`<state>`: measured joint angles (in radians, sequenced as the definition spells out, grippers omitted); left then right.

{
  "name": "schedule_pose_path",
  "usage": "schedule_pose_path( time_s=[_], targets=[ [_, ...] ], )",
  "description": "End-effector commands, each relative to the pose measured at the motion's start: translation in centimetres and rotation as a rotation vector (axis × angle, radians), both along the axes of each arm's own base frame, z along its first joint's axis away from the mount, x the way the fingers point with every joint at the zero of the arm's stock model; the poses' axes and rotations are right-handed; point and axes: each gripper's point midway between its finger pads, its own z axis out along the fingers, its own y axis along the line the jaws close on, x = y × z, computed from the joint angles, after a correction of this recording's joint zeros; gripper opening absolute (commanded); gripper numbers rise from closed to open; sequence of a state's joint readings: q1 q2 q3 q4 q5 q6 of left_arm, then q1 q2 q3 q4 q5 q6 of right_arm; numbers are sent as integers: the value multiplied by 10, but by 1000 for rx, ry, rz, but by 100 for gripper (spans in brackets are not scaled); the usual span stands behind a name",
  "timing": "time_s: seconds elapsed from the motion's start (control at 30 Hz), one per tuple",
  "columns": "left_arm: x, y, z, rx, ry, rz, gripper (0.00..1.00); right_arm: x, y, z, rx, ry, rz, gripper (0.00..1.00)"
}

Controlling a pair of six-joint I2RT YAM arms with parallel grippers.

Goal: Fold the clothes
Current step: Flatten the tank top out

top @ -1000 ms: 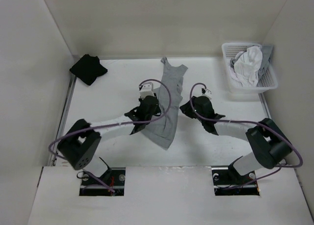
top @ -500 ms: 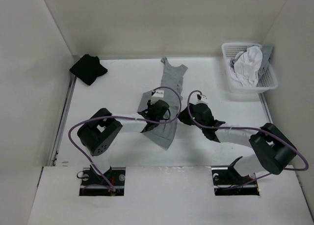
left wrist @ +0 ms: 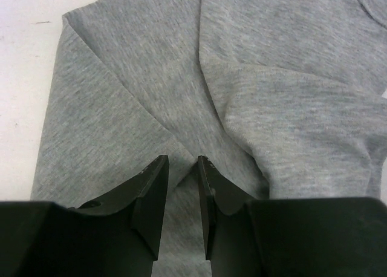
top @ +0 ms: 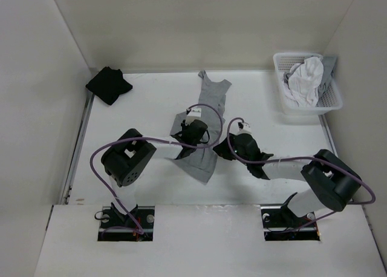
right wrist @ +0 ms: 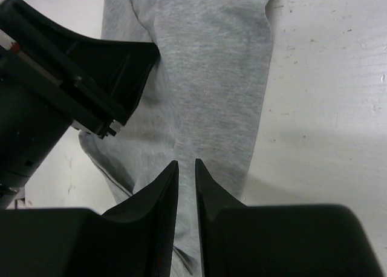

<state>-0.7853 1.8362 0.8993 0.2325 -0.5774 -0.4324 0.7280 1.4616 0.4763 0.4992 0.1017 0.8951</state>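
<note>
Lying on the middle of the table (top: 130, 168): grey top (top: 213, 100), straps toward the far wall, hem toward the near edge. Body doubled lengthwise, layers overlapping with slanted creases, near corner skewed. Judgement: lengthwise fold roughly made but not squared; crosswise folds left, so well short of done. Left end effector (left wrist: 181, 163) on mid-cloth, jaws nearly together, creases converging on a ridge between them, which reads as closing on the knit. Right end effector (right wrist: 186, 163) low over the right border, jaws a slit apart; cannot tell if it grips. Black bundle (top: 109, 84) far left, laundry basket (top: 308, 111) far right, both well apart
</note>
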Motion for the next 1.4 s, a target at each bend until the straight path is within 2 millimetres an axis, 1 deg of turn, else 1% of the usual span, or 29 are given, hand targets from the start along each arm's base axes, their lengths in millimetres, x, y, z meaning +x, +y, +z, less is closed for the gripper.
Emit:
schedule_pose_path(
  time_s=[0.0, 0.1, 0.13, 0.3, 0.4, 0.5, 0.57, 0.63, 0.67, 0.73, 0.77, 0.8, 0.83, 0.87, 0.9, 0.97, 1.0, 1.03, 1.07, 1.1, 1.13, 1.17, 1.2, 1.23, 1.27, 1.3, 1.33, 1.37],
  targets=[
    [17, -6, 24, -40, -74, 20, 23, 1, 10, 8, 48, -31, 12, 21],
    [17, -5, 24, -41, -76, 24, 21, -1, 15, 3, 43, -21, 21, 21],
    [18, -5, 23, -43, -76, 27, 18, -2, 17, 2, 42, -18, 27, 21],
    [20, -2, 24, -57, -79, 44, 11, -10, 23, -1, 40, -10, 45, 21],
    [20, 7, 34, -68, -113, 75, 6, -15, 22, -5, 34, -2, 45, 27],
    [18, 23, 48, -79, -156, 124, 2, -19, 19, -8, 30, 7, 35, 34],
    [14, 38, 66, -105, -196, 164, 2, -20, 14, -11, 19, 16, 19, 39],
    [4, 65, 88, -169, -234, 219, 2, -23, 2, -17, -19, 44, -17, 42],
    [-2, 81, 95, -204, -245, 249, 2, -23, -5, -20, -51, 55, -43, 43],
    [-9, 100, 100, -241, -247, 288, 2, -22, -11, -21, -84, 61, -64, 45],
    [-12, 108, 102, -258, -247, 306, 2, -21, -13, -21, -99, 64, -72, 46],
    [-18, 125, 102, -291, -234, 340, 2, -20, -12, -22, -129, 81, -67, 47],
    [-23, 135, 100, -316, -223, 360, 2, -18, -11, -23, -146, 90, -62, 47],
    [-30, 150, 95, -352, -203, 393, 2, -16, -8, -26, -168, 103, -53, 48],
    [-33, 156, 92, -373, -194, 406, 2, -15, -5, -29, -175, 110, -43, 48],
    [-41, 170, 80, -423, -165, 444, 2, -13, 8, -36, -168, 151, 1, 48],
    [-46, 179, 71, -462, -143, 469, 2, -8, 14, -38, -143, 174, 13, 44],
    [-48, 183, 65, -480, -128, 478, 2, -3, 17, -39, -131, 175, 10, 37],
    [-53, 190, 56, -511, -105, 496, 2, 7, 21, -38, -101, 166, 0, 18],
    [-55, 194, 49, -530, -90, 509, 2, 18, 21, -32, -85, 137, -18, 9],
    [-57, 197, 44, -547, -79, 521, 2, 34, 19, -22, -70, 92, -51, 4],
    [-57, 201, 39, -566, -71, 532, 2, 47, 17, -12, -66, 51, -70, 2],
    [-54, 199, 38, -596, -63, 531, 2, 72, 14, 16, -65, -39, -88, 0],
    [-51, 195, 39, -618, -61, 522, 2, 82, 13, 36, -58, -85, -89, 0],
    [-48, 191, 40, -633, -59, 514, 2, 84, 13, 42, -56, -97, -86, 0],
    [-45, 187, 43, -652, -59, 507, 2, 86, 13, 68, -53, -146, -80, 0],
    [-43, 184, 45, -663, -66, 503, 2, 82, 5, 99, -58, -200, -77, 0],
    [-43, 184, 46, -666, -69, 505, 2, 69, 3, 109, -61, -207, -61, 0]
  ],
)
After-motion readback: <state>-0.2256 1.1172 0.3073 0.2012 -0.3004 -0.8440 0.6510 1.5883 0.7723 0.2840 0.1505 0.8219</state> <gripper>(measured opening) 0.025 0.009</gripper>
